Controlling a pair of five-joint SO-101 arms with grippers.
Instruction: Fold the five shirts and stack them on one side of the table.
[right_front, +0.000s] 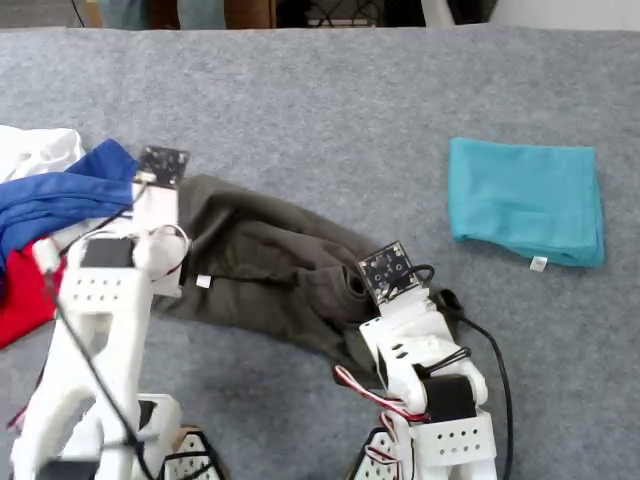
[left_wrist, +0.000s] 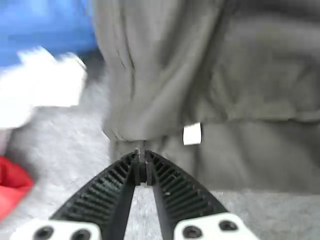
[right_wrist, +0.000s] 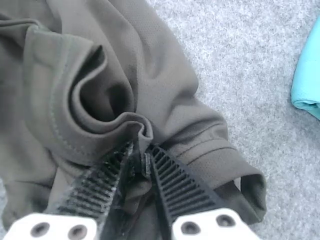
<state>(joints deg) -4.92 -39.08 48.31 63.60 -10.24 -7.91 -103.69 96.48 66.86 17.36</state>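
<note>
Grey carpeted table (right_front: 320, 90), left gripper (left_wrist: 141, 159) pinched closed on olive shirt (left_wrist: 200, 75) hem, right gripper (right_wrist: 142, 157) shut empty beside its bunched fold

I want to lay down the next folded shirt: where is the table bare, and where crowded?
Bare table lies between the dark shirt and the folded teal shirt, and along the far edge beyond both. The left side is crowded: the blue shirt, white shirt and red shirt are heaped there. The left gripper pinches the dark shirt and the right gripper is shut empty beside its fold.
</note>
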